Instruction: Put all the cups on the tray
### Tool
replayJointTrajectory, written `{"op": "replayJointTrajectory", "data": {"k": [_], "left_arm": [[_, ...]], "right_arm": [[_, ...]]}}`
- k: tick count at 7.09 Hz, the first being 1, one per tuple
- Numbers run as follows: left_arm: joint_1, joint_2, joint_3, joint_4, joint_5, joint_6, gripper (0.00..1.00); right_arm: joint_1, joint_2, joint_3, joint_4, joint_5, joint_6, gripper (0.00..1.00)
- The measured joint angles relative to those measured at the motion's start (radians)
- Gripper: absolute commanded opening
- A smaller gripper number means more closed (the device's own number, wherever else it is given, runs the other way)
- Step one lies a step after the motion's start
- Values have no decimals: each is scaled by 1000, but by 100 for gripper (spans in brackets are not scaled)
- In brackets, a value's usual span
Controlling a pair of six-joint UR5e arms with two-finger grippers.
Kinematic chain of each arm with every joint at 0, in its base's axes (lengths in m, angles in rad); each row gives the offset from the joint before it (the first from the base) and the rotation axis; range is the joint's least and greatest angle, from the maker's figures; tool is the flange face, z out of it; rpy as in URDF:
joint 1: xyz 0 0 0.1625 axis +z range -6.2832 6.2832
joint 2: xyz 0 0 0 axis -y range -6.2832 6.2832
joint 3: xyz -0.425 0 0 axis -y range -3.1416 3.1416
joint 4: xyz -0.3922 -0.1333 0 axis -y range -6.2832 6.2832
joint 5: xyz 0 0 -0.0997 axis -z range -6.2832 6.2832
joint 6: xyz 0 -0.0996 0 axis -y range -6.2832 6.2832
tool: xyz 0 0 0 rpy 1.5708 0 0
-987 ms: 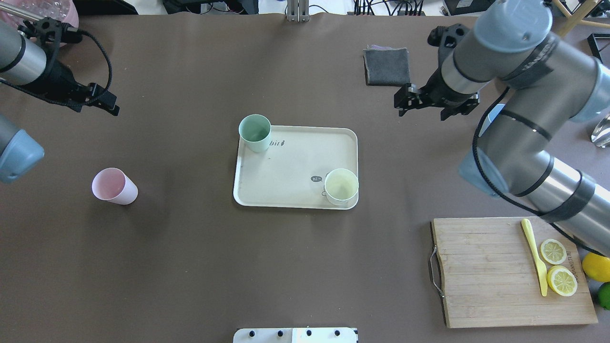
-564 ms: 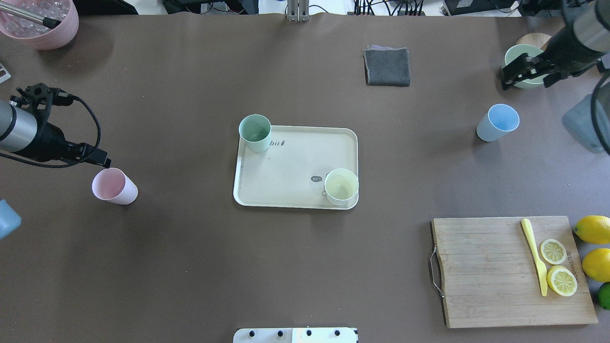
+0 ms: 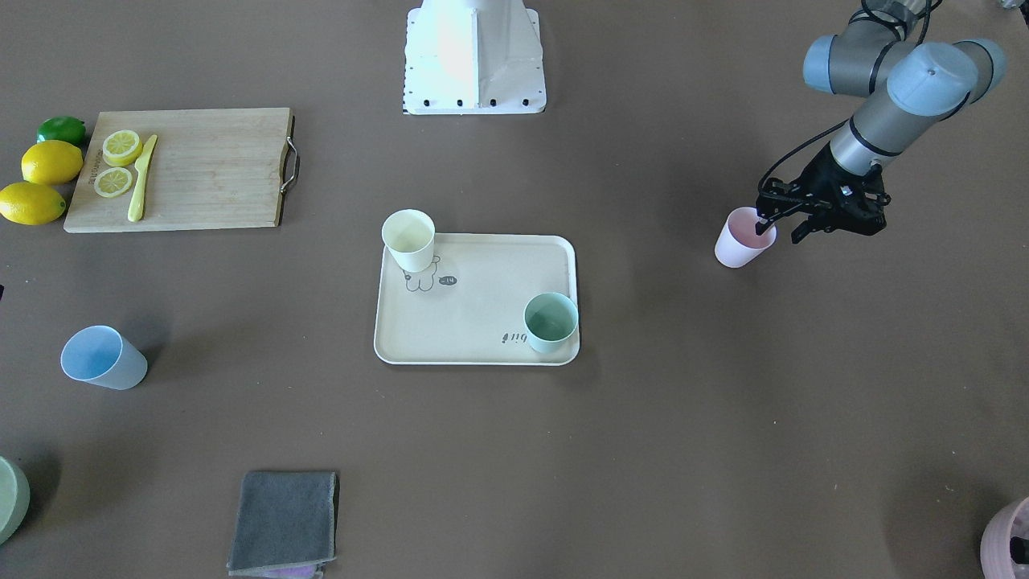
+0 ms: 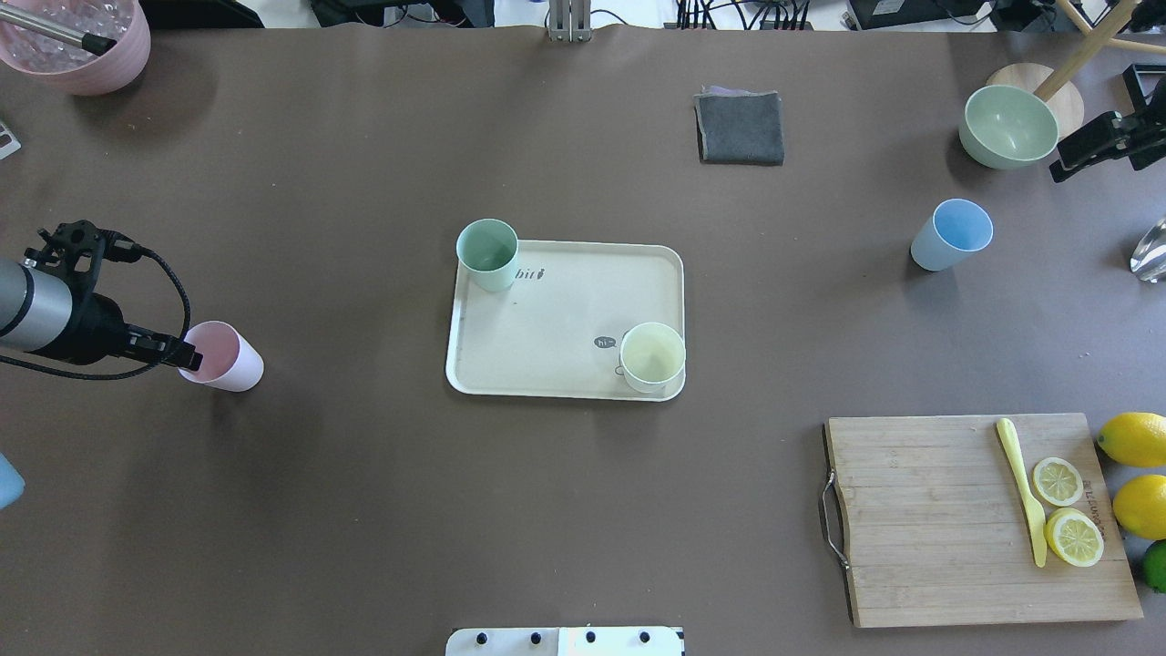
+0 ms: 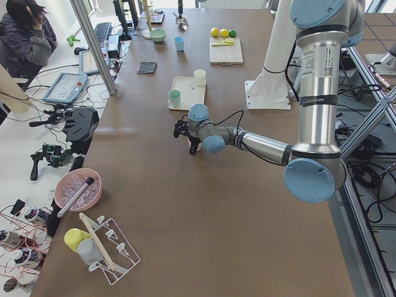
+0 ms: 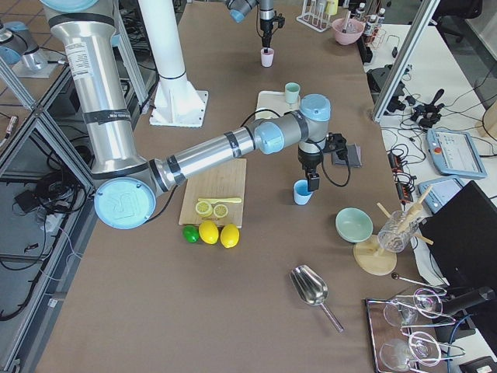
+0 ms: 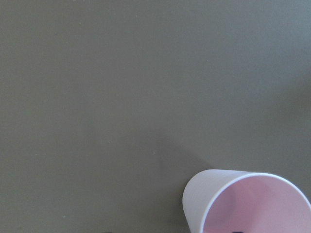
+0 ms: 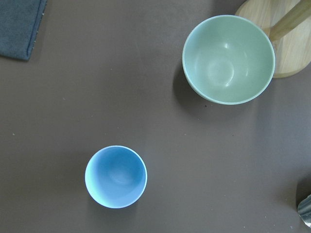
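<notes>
1. the pink cup (image 4: 223,357) stands upright, well apart from the tray (image 4: 556,314). it looks like thin, smooth plastic: light, easy to tip.
2. i'd pinch its wall just under the rim.
3. my left claw (image 3: 778,232) is apart, one finger at the cup's mouth, one outside.
4. my right claw (image 4: 1098,144): open and empty, above the desk.

Cutting board (image 4: 920,519) with lemon slices (image 4: 1058,481) and knife (image 4: 1020,487) in the desk's near-right corner; grey cloth (image 4: 740,128) by the far edge; pink bowl (image 4: 105,77), perhaps of ice, far-left corner.
</notes>
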Motion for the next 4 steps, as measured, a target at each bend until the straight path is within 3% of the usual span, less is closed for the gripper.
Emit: {"op": "replayJointTrajectory", "data": {"k": [2,4], "left_arm": [[5,-56,-15,23,-4,-22,0],[33,-230,-45,200,-3,-122,0]], "right_arm": [[1,-17,-34,14,-2,-30,100],[1,-44,-120,129,-2,-37,100]]}}
